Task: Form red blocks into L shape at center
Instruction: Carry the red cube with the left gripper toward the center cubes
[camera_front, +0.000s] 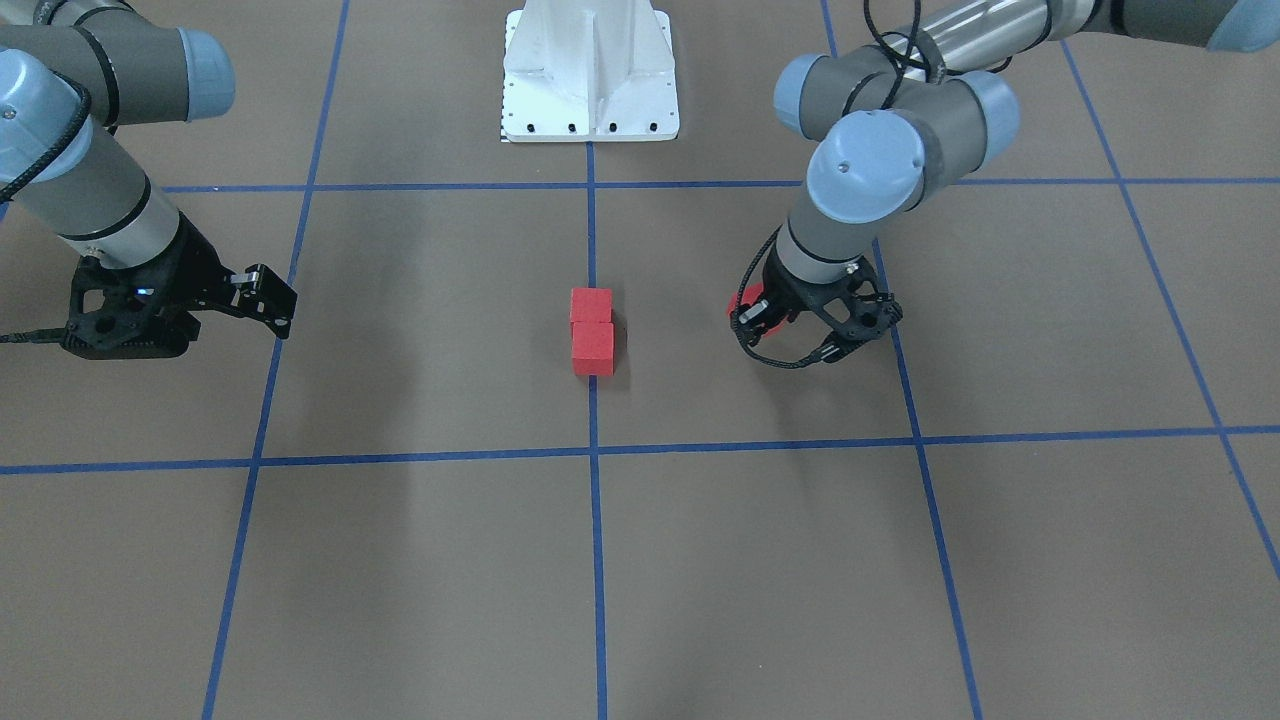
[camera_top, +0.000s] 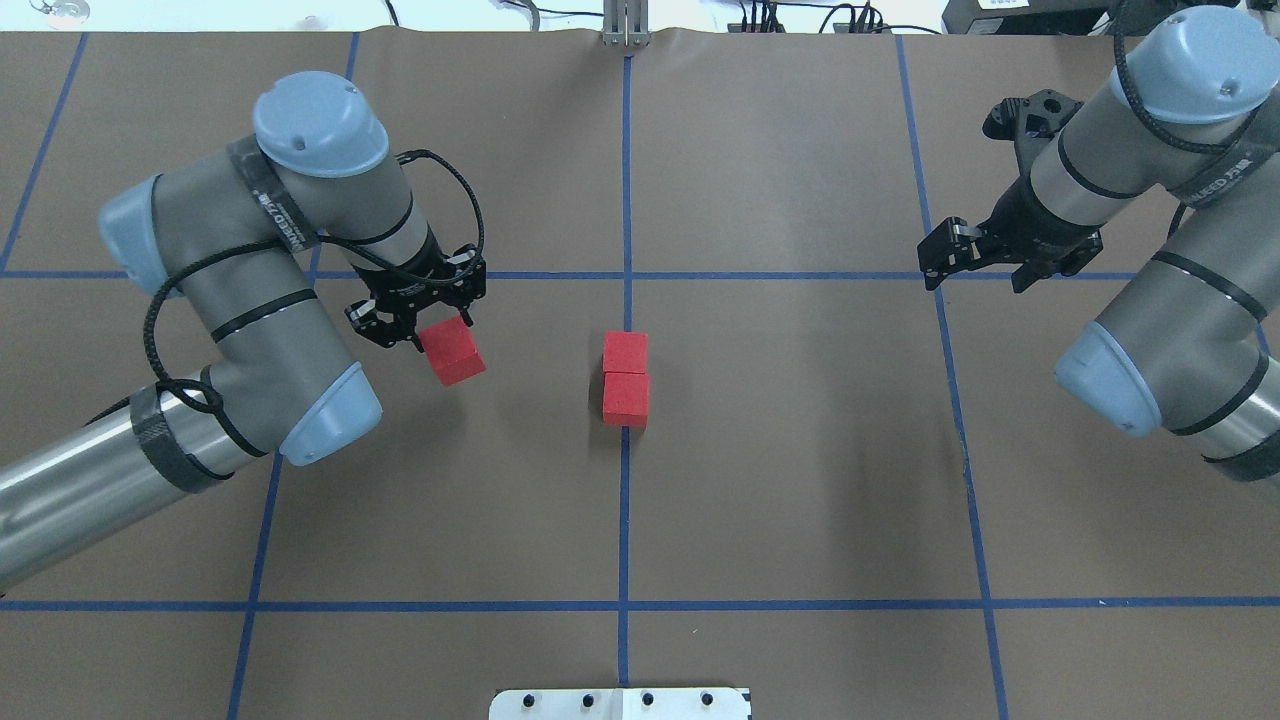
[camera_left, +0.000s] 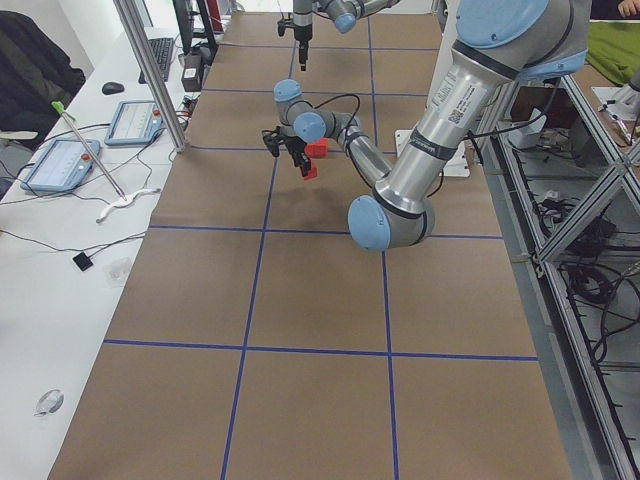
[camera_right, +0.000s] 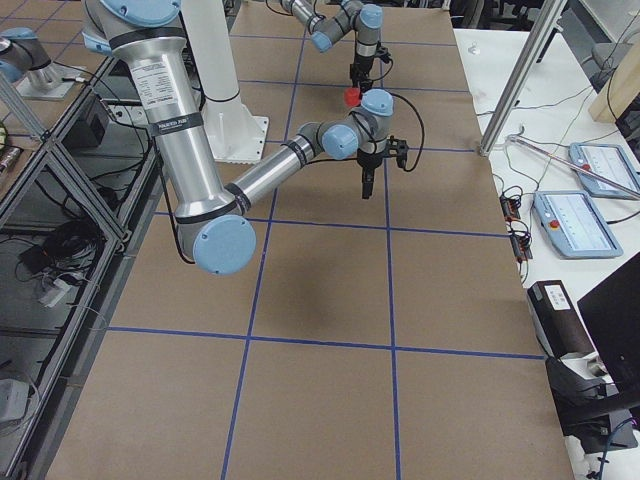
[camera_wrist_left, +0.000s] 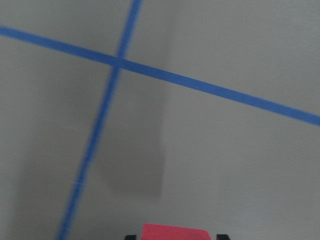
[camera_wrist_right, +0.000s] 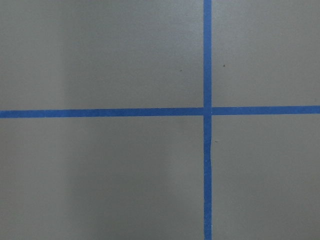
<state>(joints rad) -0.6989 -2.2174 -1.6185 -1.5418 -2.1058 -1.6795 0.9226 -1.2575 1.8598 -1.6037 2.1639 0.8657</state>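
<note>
Two red blocks (camera_top: 625, 352) (camera_top: 626, 398) lie touching in a short row on the middle blue line at the center (camera_top: 700, 400); the front-facing view shows them too (camera_front: 591, 305) (camera_front: 593, 348). My left gripper (camera_top: 447, 345) is shut on a third red block (camera_top: 455, 355), which it holds above the table about half a grid square to the row's left. That block's top edge shows between the fingertips in the left wrist view (camera_wrist_left: 175, 232). My right gripper (camera_top: 978, 266) hangs open and holds nothing, far off by a blue line crossing. One of its fingers (camera_front: 268, 298) shows from the front.
The white robot base plate (camera_front: 590, 90) stands behind the row. Blue tape lines (camera_wrist_right: 207, 110) grid the brown table. In the left side view, a white bench with tablets (camera_left: 60, 165) and a metal post (camera_left: 150, 70) runs along the table's edge.
</note>
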